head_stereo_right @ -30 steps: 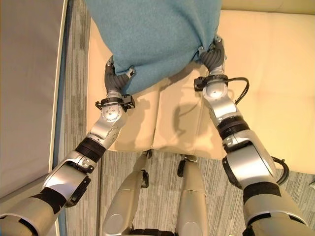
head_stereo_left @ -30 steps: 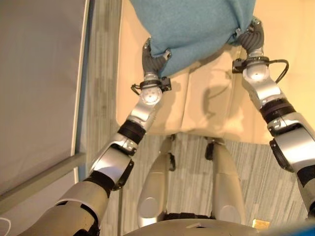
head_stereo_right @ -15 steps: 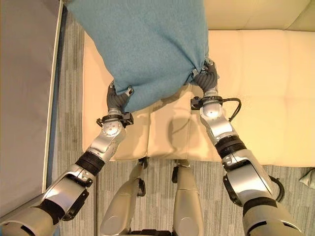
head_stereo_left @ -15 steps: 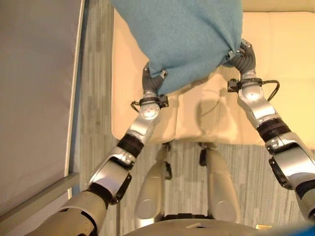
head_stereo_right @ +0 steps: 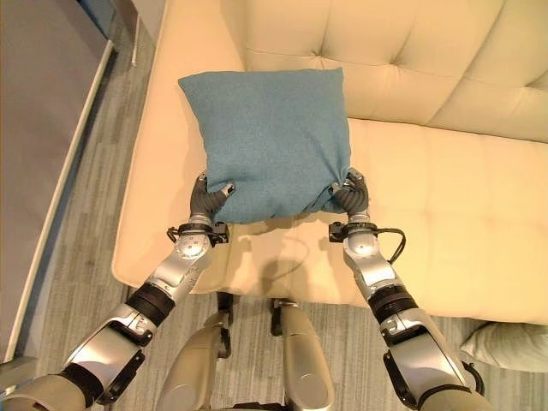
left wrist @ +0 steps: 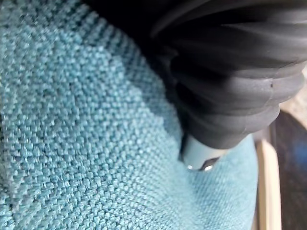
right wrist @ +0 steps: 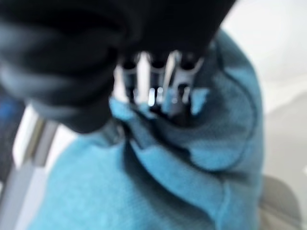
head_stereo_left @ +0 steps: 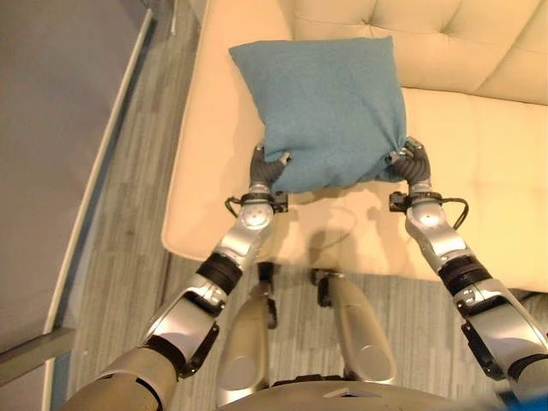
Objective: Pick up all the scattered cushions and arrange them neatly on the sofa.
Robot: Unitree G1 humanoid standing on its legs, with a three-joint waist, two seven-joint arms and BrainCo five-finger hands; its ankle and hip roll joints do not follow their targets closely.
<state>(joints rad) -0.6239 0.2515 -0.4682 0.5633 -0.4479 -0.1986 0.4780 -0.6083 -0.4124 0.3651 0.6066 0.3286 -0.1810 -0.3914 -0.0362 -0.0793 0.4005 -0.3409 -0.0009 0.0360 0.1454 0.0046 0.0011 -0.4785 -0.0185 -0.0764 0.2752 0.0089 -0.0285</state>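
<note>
arms: silver-grey shells, black bands at joints | left hand [head_stereo_left: 265, 169]: dark ribbed cover | right hand [head_stereo_left: 414, 164]: dark ribbed cover | fingers: dark, silver tips

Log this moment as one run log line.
phase: placing | left hand: shut on cushion | right hand: shut on cushion | cushion: teal, held by lower corners over sofa seat

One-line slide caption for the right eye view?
Both hands, left hand and right hand, grip the lower corners of a teal cushion over the cream sofa seat.
</note>
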